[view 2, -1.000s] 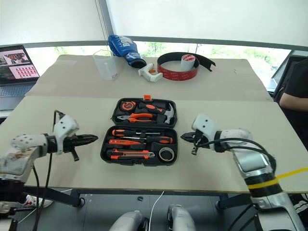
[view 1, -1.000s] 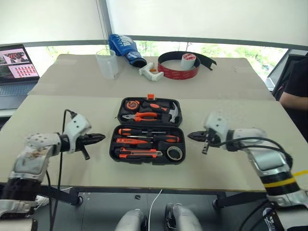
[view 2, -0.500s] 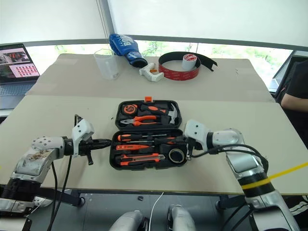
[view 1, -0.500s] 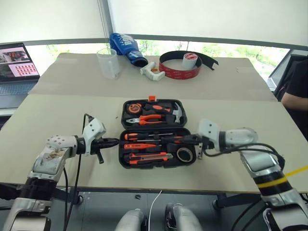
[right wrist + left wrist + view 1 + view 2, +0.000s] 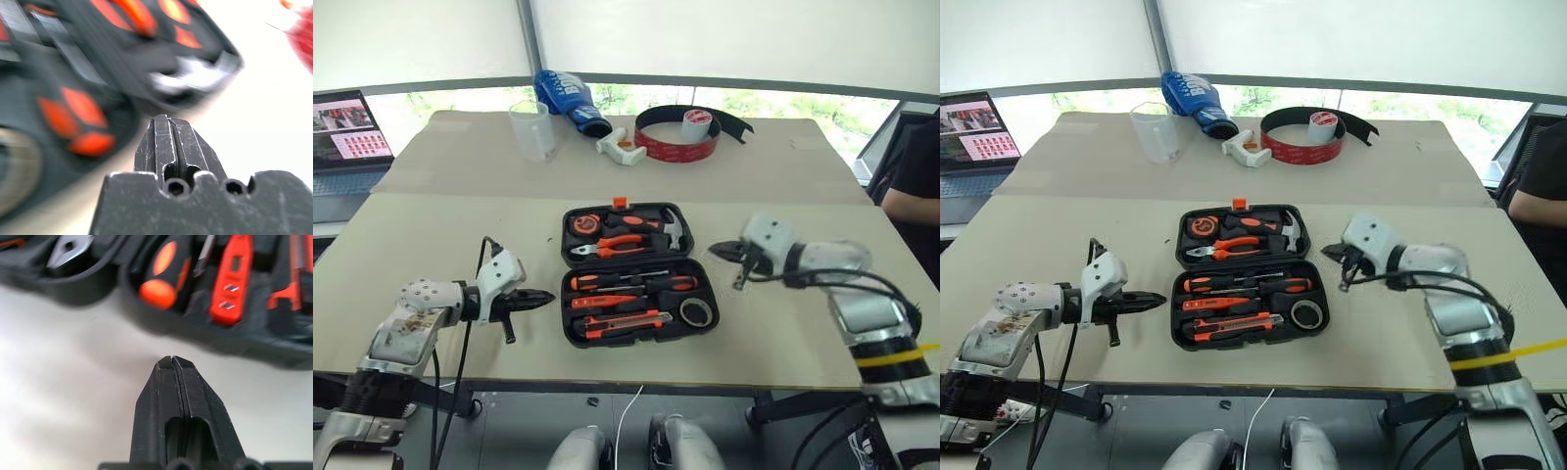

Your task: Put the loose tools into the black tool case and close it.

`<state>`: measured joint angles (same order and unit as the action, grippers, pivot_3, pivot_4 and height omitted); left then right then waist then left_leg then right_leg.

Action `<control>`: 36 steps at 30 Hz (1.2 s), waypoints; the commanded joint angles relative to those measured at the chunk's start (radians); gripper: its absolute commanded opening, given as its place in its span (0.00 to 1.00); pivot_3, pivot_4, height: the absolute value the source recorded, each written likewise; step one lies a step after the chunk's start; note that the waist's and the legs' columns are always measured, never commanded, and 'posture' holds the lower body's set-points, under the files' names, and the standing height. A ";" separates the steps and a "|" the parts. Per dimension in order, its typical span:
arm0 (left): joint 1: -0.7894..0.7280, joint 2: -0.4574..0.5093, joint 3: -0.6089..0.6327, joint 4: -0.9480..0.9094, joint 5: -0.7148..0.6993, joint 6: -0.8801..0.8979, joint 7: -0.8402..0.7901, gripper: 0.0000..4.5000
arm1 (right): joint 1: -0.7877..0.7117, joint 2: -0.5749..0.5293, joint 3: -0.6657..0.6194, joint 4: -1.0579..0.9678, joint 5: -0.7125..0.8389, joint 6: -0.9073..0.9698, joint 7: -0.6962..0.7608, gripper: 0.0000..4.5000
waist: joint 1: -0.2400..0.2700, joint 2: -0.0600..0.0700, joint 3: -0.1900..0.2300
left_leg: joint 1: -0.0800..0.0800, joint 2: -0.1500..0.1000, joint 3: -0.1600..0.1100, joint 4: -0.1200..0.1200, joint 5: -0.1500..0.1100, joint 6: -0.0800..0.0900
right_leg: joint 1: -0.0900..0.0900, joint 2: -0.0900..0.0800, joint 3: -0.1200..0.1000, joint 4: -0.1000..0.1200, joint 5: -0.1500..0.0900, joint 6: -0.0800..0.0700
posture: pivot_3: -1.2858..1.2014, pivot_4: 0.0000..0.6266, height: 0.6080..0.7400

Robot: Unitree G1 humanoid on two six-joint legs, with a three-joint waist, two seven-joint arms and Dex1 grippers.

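1. Head views: black tool case (image 5: 636, 273) lies open on the near part of the beige table (image 5: 431, 235), lid half farther from the robot, tray half nearer. Tray holds two long screwdrivers (image 5: 631, 283) with orange-black handles, a small orange screwdriver (image 5: 599, 300), a black-orange utility knife (image 5: 625, 319) and a small dark tape roll (image 5: 696, 312). Lid half holds pliers (image 5: 612, 245), a hammer (image 5: 668, 228) and a round orange-black item; orange latch (image 5: 620, 202) at the far edge. Left gripper (image 5: 544, 297) clenched, empty, just beside the case's left edge, apart from it. Right gripper (image 5: 722, 251) also clenched, empty, near the case's right side by the hinge line, not touching. Far side of table: clear cup (image 5: 532, 130), blue boxing glove, white-orange object (image 5: 621, 149), big red-black tape band (image 5: 680, 132) with a white roll (image 5: 696, 122) inside. Laptop (image 5: 346, 137) far left; a person's dark sleeve (image 5: 913, 186) at the right edge.
2. Left wrist view: fingers (image 5: 188, 396) pressed together, nothing between, over bare table just short of the case wall; screwdriver handle ends and plier tips beyond.
3. Right wrist view: fingers (image 5: 159, 142) pressed together, empty; blurred case with orange handles and hammer head beyond.
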<state>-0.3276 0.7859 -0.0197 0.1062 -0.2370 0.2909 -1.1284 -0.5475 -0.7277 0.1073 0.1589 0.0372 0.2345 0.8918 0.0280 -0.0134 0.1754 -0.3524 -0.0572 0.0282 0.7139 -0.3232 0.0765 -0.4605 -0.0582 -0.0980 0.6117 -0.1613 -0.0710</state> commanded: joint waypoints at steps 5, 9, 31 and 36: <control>-0.053 -0.037 -0.006 -0.007 -0.011 -0.014 -0.001 0.01 | -0.006 0.042 0.078 0.079 -0.048 -0.164 0.044 0.00 | -0.015 0.000 0.000 | -0.001 0.000 0.002 0.001 0.000 0.000 | 0.000 0.000 0.001 -0.001 0.000 0.000 | 0.52 0.24 0.92; -0.051 -0.037 -0.019 -0.041 -0.031 0.014 -0.037 0.01 | 0.042 0.057 0.073 -0.044 0.041 -0.167 0.140 0.00 | -0.016 0.000 0.000 | 0.000 0.000 0.002 0.001 0.000 0.000 | 0.000 0.000 0.001 0.000 0.000 0.000 | 0.52 0.24 0.92; 0.026 0.102 0.097 -0.037 -0.101 0.122 -0.115 0.00 | 0.282 -0.138 -0.133 -0.321 0.119 0.128 0.131 0.06 | 0.001 0.000 0.000 | 0.000 0.000 0.001 0.001 0.000 0.000 | 0.000 0.000 0.001 0.000 0.000 0.001 | 0.52 0.24 0.92; -0.289 0.026 0.092 0.251 -0.114 0.378 0.014 0.11 | 0.091 -0.062 -0.176 -0.244 0.225 0.470 0.037 0.38 | 0.009 -0.002 0.001 | 0.000 0.001 0.001 0.002 0.000 0.000 | 0.001 0.000 0.001 0.000 -0.002 0.004 | 0.52 0.24 0.92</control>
<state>-0.5296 0.8348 0.0606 0.2829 -0.3307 0.5635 -1.1615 -0.3999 -0.8186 -0.0392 -0.0837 0.2035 0.5701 0.9722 0.0367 -0.0153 0.1763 -0.3528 -0.0565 0.0296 0.7162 -0.3226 0.0762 -0.4599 -0.0582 -0.0976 0.6118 -0.1631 -0.0664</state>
